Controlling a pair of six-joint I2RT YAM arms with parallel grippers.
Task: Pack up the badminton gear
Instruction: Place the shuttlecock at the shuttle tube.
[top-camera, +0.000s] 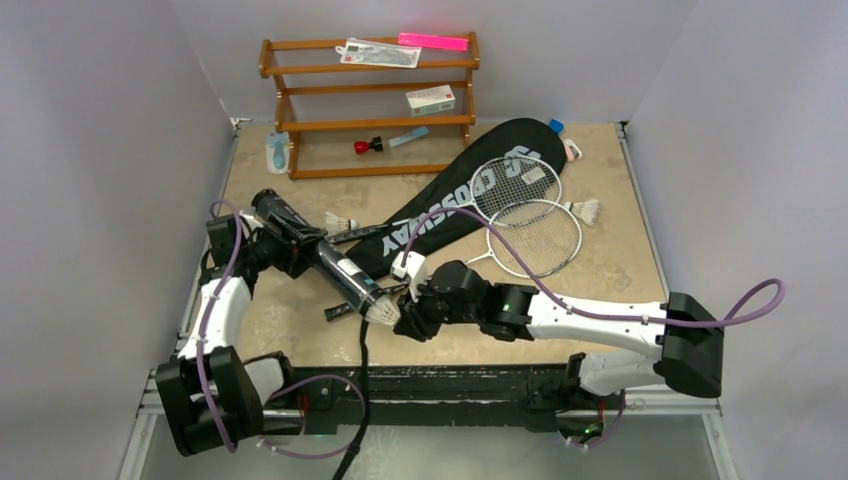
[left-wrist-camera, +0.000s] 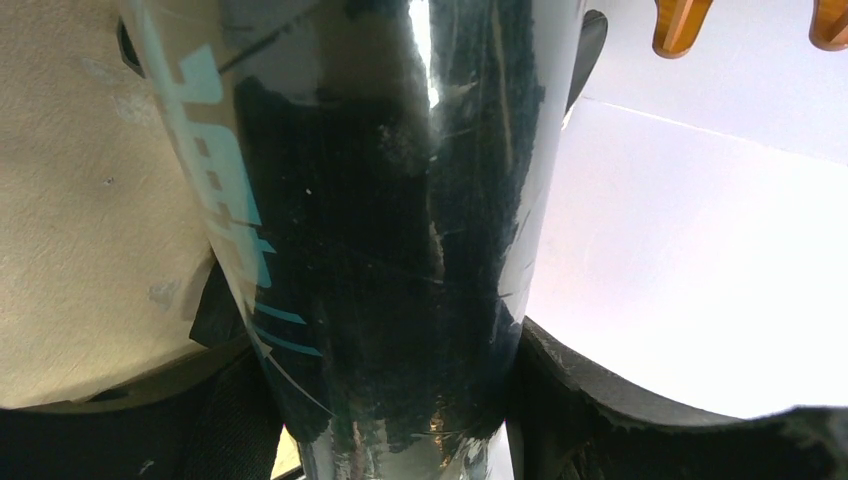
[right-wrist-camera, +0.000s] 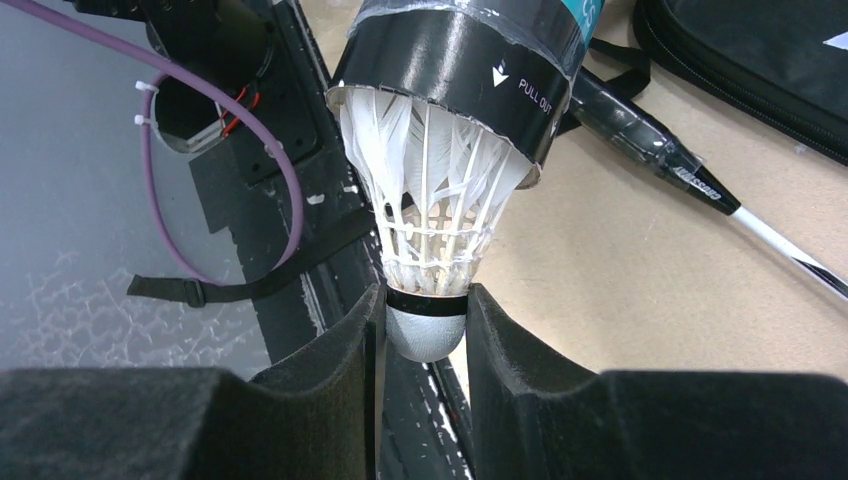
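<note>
Right gripper (right-wrist-camera: 425, 325) first: both pads are clenched on the rounded cork of a shuttlecock (right-wrist-camera: 435, 215), with the cork toward my wrist camera and the feathers pointing away. The feather skirt sits partway inside the open mouth of the dark tube (right-wrist-camera: 455, 60); the lower feathers and thread bindings show outside the rim. A black band at the mouth reads PULL OUT beside a small arrow. Left gripper (top-camera: 291, 241): the jaws are spread wide and grasp the tube around its body, nearer the far end. In the left wrist view the glossy black wall with teal lettering fills the space between the pads (left-wrist-camera: 600, 400). From overhead, the tube runs diagonally from back-left to front-centre, spanning my two grippers over the near-left part of the table (top-camera: 610, 275). A black racket handle (right-wrist-camera: 640, 140) passes under the tube near its mouth. The long black bag (top-camera: 455, 200), lettered CROSSWAY, lies diagonally mid-table. The upper racket head (top-camera: 517, 180) sits partly over the bag's right edge, and the lower racket head (top-camera: 541, 238) overlaps it on the tabletop. Two more are loose: one spare shuttlecock (top-camera: 342, 221) just behind the tube, and another shuttlecock (top-camera: 585, 210) right of the racket heads. A wooden rack (top-camera: 370, 100) stands against the back wall.
</note>
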